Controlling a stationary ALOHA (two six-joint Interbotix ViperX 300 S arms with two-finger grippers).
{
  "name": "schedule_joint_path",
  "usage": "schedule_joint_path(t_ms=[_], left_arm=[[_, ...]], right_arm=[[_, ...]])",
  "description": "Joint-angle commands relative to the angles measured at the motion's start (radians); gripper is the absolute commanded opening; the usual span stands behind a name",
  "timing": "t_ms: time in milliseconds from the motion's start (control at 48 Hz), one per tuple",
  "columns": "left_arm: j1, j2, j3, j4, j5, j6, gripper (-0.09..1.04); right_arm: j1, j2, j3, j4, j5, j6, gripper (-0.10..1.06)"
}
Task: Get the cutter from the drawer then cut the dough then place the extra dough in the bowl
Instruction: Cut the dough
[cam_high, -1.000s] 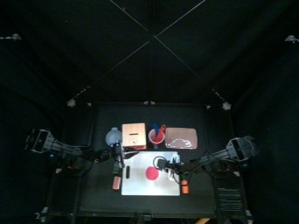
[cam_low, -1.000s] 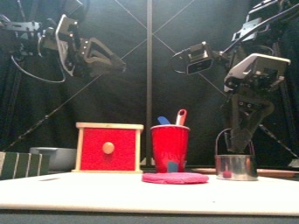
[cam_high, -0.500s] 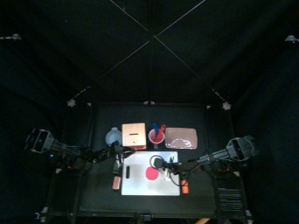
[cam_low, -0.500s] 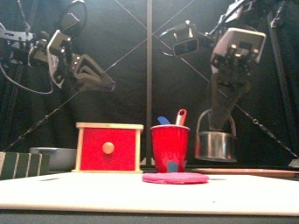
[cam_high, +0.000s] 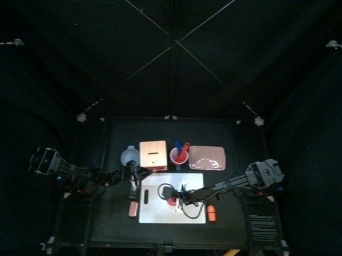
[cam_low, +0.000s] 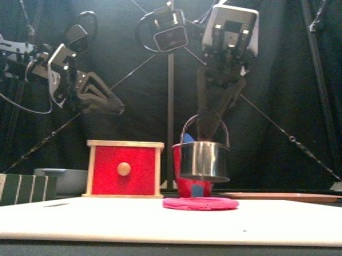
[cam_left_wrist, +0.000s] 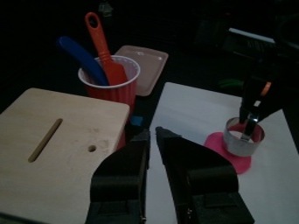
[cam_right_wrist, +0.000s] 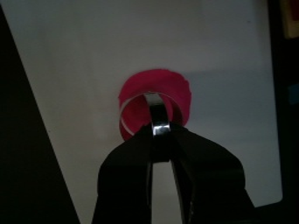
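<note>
metal cutter (cam_low: 201, 160) parked right over the pink dough (cam_low: 201, 203)
right gripper (cam_right_wrist: 162, 129) is pinching its wire handle, cutter hanging clear of the dough. left gripper (cam_left_wrist: 152, 136) hangs up left of the dough.

No legible txt, nos., labels or logos anywhere. Wooden box (cam_low: 107, 160) w/ red drawer front, red cup (cam_left_wrist: 108, 85), metal cutter (cam_low: 201, 160) and white cutting board (cam_high: 167, 213) all look plain, no print readable on any.
</note>
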Motion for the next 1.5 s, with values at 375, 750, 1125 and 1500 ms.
schedule_joint_path(t_ms=[375, 750, 1125, 1500], left_arm=[[-0.002, 0.000, -0.002, -0.005, -0.005, 0.002, 0.58], [-0.002, 0.000, 0.002, -0.005, -0.003, 0.002, 0.58], [-0.002, 0.012, -0.002, -0.006, -0.002, 0.000, 0.58], [-0.002, 0.038, -0.020, -0.005, 0.002, 0.000, 0.58]], right_arm=[[-0.029, -0.018, -0.032, -0.009, 0.006, -0.011, 0.52], [-0.034, 0.008, -0.038, -0.025, 0.005, -0.011, 0.52], [-0.037, 0.015, -0.038, -0.048, 0.008, -0.009, 0.52], [-0.031, 0.003, -0.055, -0.048, 0.008, 0.006, 0.78]])
